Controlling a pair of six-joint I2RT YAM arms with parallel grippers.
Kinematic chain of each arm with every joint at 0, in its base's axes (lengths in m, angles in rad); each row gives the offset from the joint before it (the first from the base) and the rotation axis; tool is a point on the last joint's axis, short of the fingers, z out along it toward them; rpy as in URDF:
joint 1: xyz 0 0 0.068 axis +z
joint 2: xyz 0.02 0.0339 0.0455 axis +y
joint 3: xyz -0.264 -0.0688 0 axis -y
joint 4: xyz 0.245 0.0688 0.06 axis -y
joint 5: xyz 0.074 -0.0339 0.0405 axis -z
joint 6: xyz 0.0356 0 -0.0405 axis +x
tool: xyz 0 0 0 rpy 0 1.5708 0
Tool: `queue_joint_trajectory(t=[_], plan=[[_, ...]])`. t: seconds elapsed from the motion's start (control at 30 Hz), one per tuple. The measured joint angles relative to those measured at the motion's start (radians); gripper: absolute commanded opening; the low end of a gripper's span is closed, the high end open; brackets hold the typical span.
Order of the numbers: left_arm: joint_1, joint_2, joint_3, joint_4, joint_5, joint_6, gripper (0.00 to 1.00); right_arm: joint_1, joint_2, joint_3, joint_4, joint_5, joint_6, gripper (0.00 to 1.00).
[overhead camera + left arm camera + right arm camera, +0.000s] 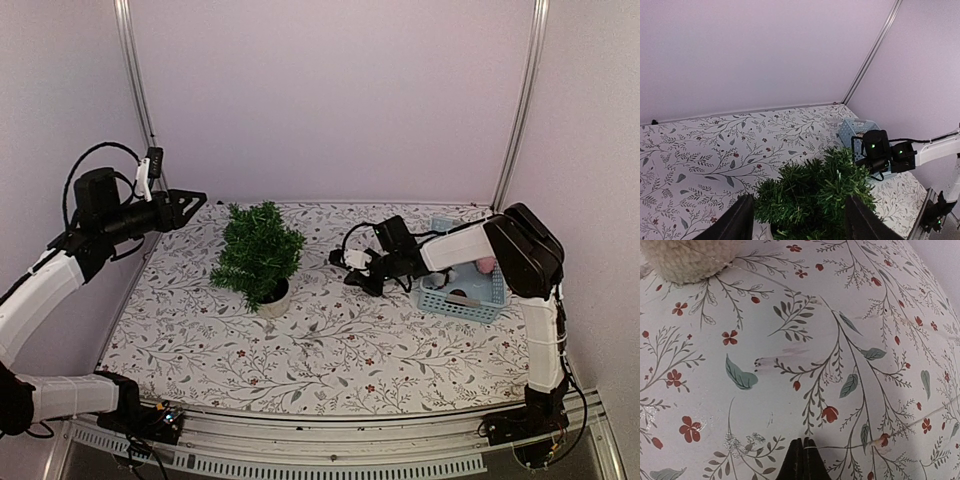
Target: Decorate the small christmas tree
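The left arm is reaching out high over the far left corner of the floral tablecloth (330, 350), up and to the left of the small christmas tree (258, 250). The left gripper (188, 203) is pointing toward the tree and hanging well clear of its branches. In the left wrist view its two fingers (742, 220) are standing wide apart, with the tree's bushy green top showing between them and nothing in their hold.

The tree is standing upright in its white pot (272, 298) on the cloth, left of centre, with no arm touching it.

To the right of the tree, the right gripper (345, 268) is hovering low over the cloth, apart from the branches. In the right wrist view its fingers (802, 460) are pressing tightly together just above the printed leaves and red flowers. A cream woolly object (690, 257) is showing at the top left edge of that view, and what it is cannot be told.

Farther right of the tree, behind the right forearm, a blue basket (455, 308) is sitting on the cloth. A pink item (485, 264) is lying inside it.
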Motion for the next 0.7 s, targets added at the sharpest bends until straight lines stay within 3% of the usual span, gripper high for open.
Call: queue_joint_trajectory(t=[0.23, 0.4, 0.7], plan=[[0.000, 0.000, -0.001, 0.005, -0.004, 0.007, 0.64, 0.027, -0.077, -0.113, 0.030, 0.011, 0.035, 0.00], [-0.001, 0.000, -0.001, 0.011, -0.009, 0.016, 0.64, 0.068, -0.301, -0.252, 0.021, 0.042, 0.081, 0.00], [-0.082, -0.001, 0.030, -0.028, -0.080, 0.121, 0.62, 0.170, -0.663, -0.292, -0.033, 0.132, 0.108, 0.00]])
